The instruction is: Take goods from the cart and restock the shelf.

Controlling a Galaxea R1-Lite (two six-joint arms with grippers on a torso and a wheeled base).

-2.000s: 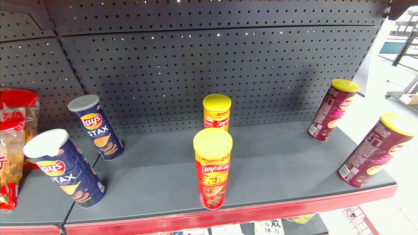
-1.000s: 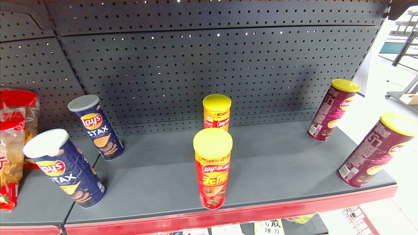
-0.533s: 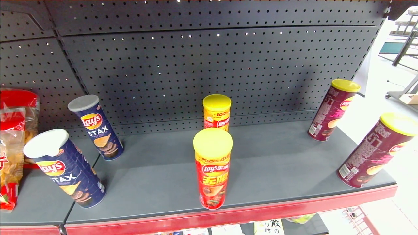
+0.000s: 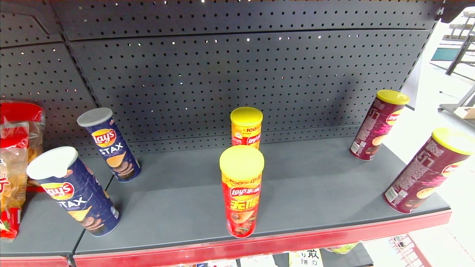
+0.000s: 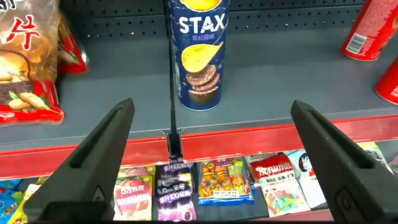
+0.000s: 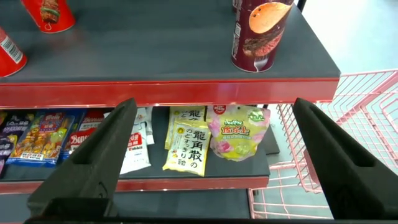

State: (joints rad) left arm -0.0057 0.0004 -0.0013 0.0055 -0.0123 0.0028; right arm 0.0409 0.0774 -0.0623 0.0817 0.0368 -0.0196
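The grey shelf (image 4: pixel 304 193) with a red front lip carries upright chip cans. Two navy cans stand at the left, a front one (image 4: pixel 72 191) and a rear one (image 4: pixel 109 144). Two red-and-yellow cans are in the middle, one in front (image 4: pixel 241 191) and one behind (image 4: pixel 246 128). Two maroon cans stand at the right, rear (image 4: pixel 378 125) and front (image 4: pixel 426 172). My left gripper (image 5: pixel 214 162) is open below the shelf edge, facing a navy can (image 5: pixel 200 53). My right gripper (image 6: pixel 214 162) is open in front of the lip, below a maroon can (image 6: pixel 258 34).
Red snack bags (image 4: pixel 15 163) fill the shelf's far left. A lower shelf holds packets (image 6: pixel 239 130) and sachets (image 5: pixel 224 183). A pink wire cart (image 6: pixel 348 149) stands at the right. The perforated back panel (image 4: pixel 237 74) closes the rear.
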